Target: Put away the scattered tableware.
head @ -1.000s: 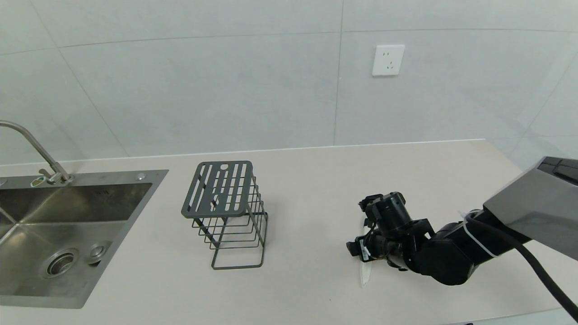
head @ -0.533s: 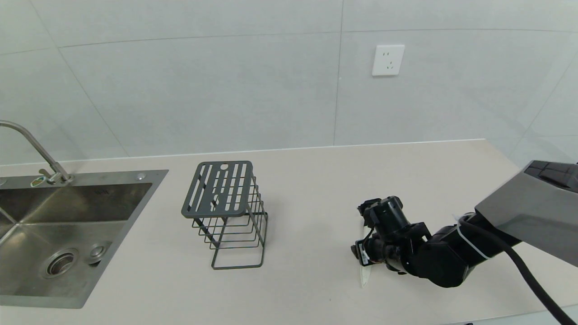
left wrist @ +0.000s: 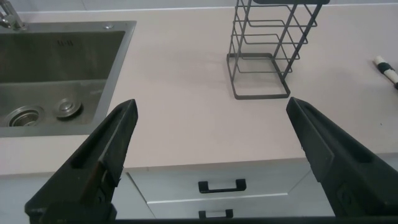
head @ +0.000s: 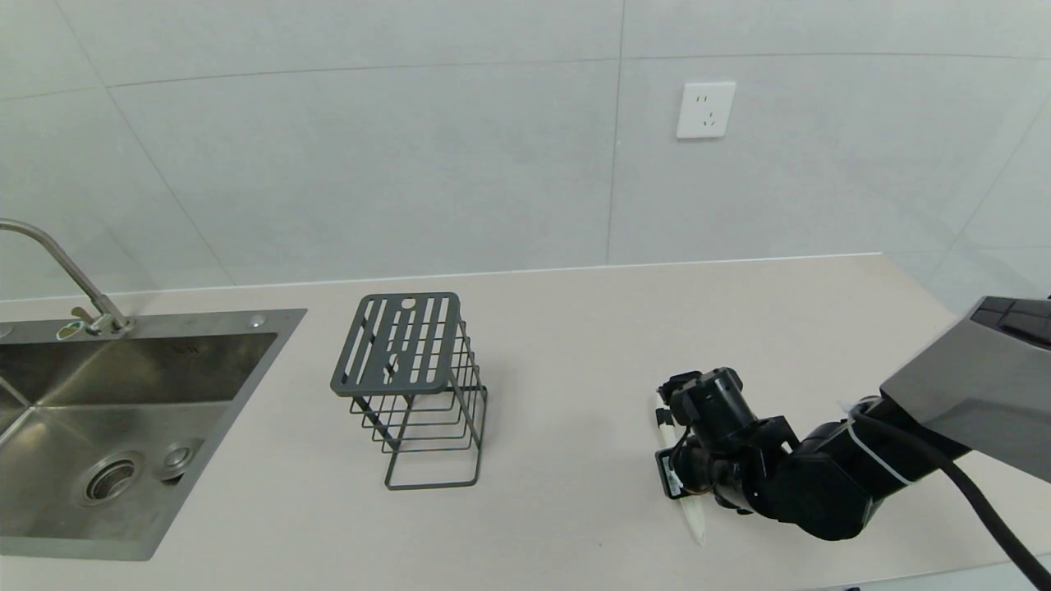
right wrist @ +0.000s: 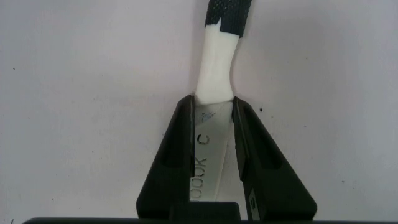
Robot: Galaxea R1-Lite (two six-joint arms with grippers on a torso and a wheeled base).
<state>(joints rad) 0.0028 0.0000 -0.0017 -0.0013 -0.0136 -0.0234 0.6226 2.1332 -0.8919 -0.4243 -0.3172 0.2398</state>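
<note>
Pale kitchen counter (head: 575, 328) under a grey tiled wall: at your far left sits the steel sink (head: 176, 327), then the dark wire rack (head: 398, 341), upright near the middle. Your left gripper (left wrist: 211, 106) hangs before the counter's front edge, jaws spread wide, holding nothing. At right, your right gripper (head: 676, 474) is clamped narrowly on the white knife (head: 695, 519), which appears to lie flat on the counter, well apart from the rack

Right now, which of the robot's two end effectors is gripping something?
The right end effector: it is shut on the blade of the white knife. The left end effector is wide open, with nothing in it.
</note>
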